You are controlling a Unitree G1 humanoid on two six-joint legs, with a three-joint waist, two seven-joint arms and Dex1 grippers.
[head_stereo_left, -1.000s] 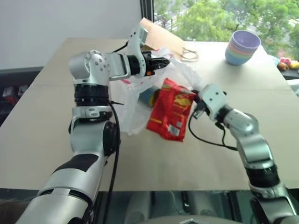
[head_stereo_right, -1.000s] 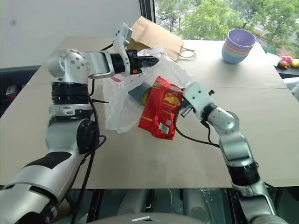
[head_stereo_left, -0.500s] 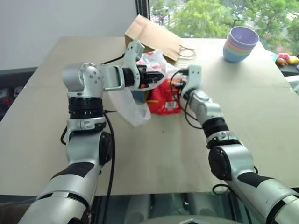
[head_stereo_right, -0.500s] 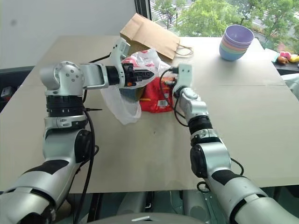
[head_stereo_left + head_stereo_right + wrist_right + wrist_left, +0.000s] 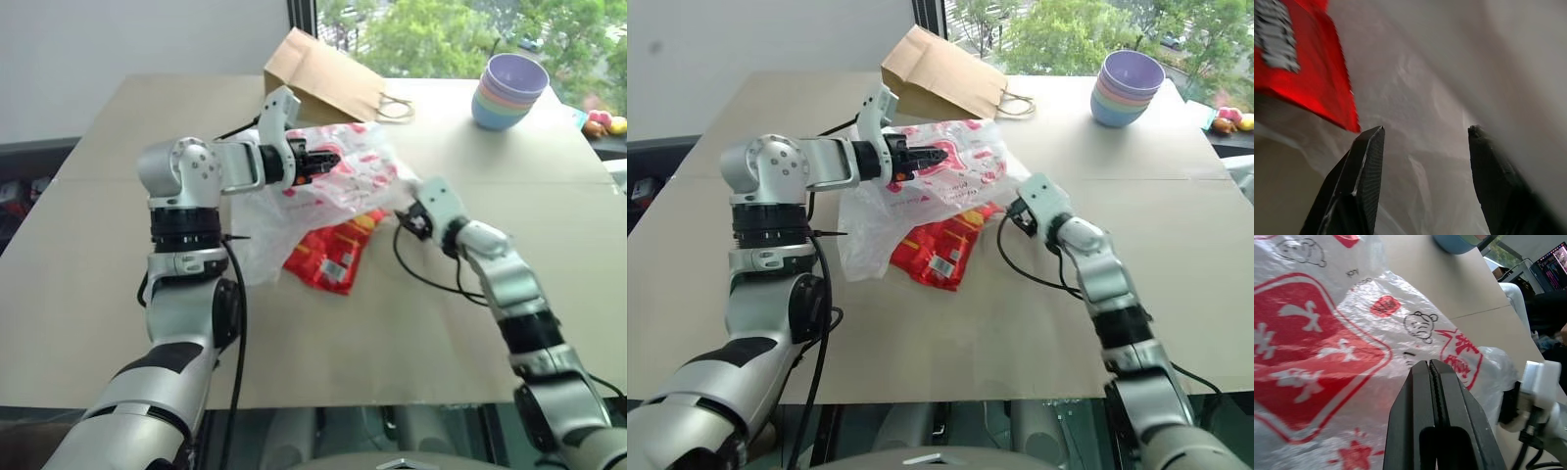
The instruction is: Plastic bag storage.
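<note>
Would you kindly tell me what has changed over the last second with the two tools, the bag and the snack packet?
The right tool let go of the red snack packet, which now lies on the table, and stands open by the plastic bag. The bag has spread over the packet's top. The left tool remains shut on the bag. The paper bag and bowls have not moved.

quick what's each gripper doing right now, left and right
Left gripper: shut on the plastic bag, holding it up off the table.
Right gripper: open, fingers apart at the bag's film, holding nothing.
</note>
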